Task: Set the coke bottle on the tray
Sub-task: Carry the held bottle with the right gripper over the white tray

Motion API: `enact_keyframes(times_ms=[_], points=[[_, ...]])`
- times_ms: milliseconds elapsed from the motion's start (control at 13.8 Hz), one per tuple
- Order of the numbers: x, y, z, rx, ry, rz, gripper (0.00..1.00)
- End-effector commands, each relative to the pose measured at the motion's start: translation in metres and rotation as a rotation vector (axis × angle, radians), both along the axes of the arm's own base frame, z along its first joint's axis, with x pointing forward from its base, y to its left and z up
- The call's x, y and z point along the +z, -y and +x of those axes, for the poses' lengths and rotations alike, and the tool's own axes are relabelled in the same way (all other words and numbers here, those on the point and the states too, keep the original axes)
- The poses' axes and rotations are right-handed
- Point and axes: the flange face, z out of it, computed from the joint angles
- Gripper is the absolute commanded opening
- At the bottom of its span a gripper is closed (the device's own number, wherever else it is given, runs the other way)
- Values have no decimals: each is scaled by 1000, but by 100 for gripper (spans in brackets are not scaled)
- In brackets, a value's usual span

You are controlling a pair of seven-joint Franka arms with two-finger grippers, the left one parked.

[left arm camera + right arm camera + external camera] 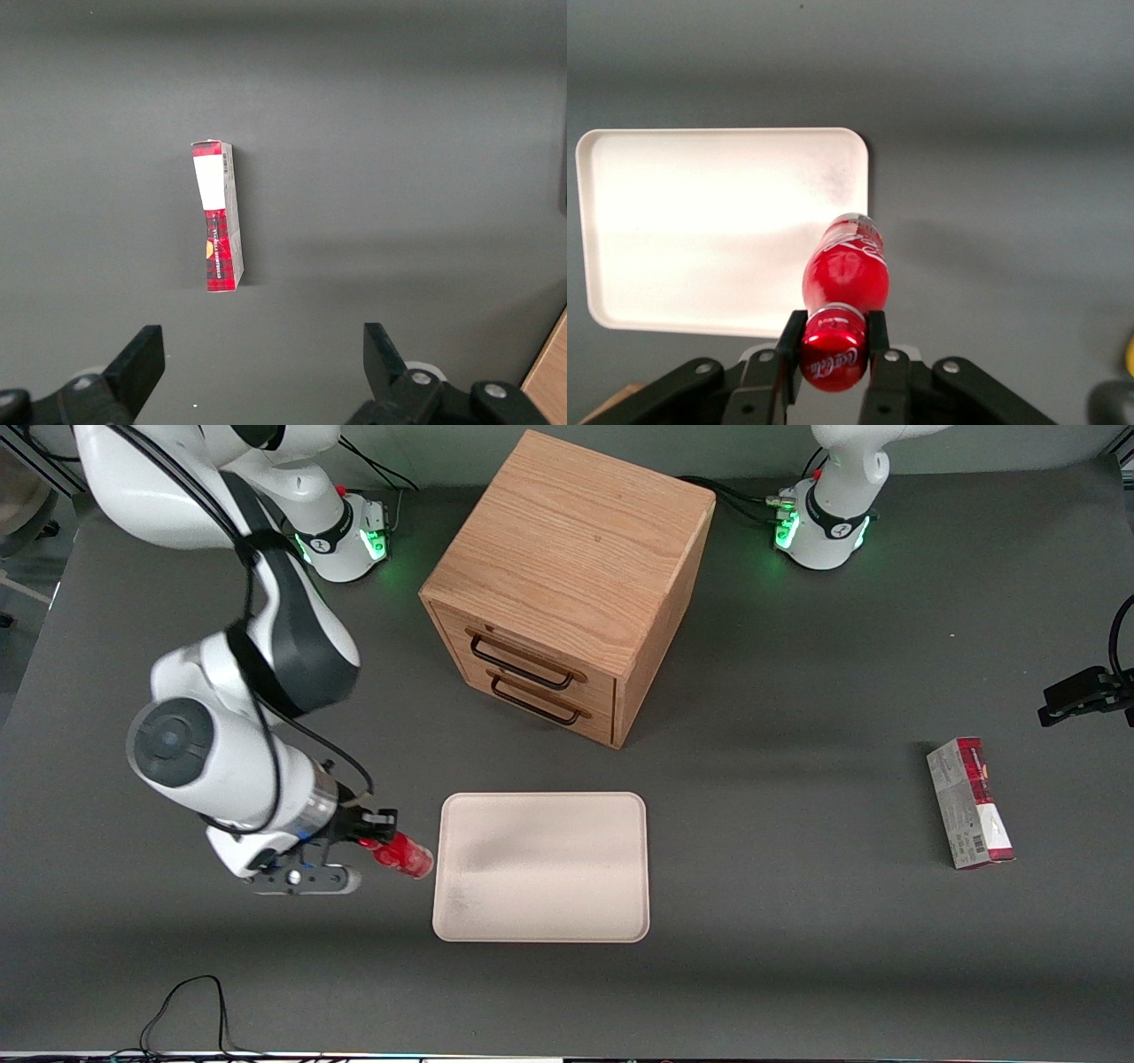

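Note:
My right gripper [376,835] is shut on the cap end of the coke bottle [403,854], a small slim red bottle with white script. It holds the bottle upright above the table, right beside the edge of the tray [542,866] that faces the working arm's end. In the right wrist view the fingers [791,334] clamp the red cap, and the bottle [844,268] hangs over the corner of the pale cream tray [700,230]. The tray is flat with a low rim and nothing lies on it.
A wooden two-drawer cabinet [567,584] stands farther from the front camera than the tray. A red-and-grey carton [969,802] lies toward the parked arm's end of the table; it also shows in the left wrist view [218,216]. A black cable [186,1005] lies near the table's front edge.

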Motion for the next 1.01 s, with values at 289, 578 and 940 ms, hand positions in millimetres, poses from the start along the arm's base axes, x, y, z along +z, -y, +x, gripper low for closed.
enact_keyframes(times_ms=[289, 578, 940], points=[[-82, -22, 17, -2, 35, 6, 0], [-91, -22, 15, -13, 40, -19, 98], [-76, -23, 15, -80, 97, 10, 100]])
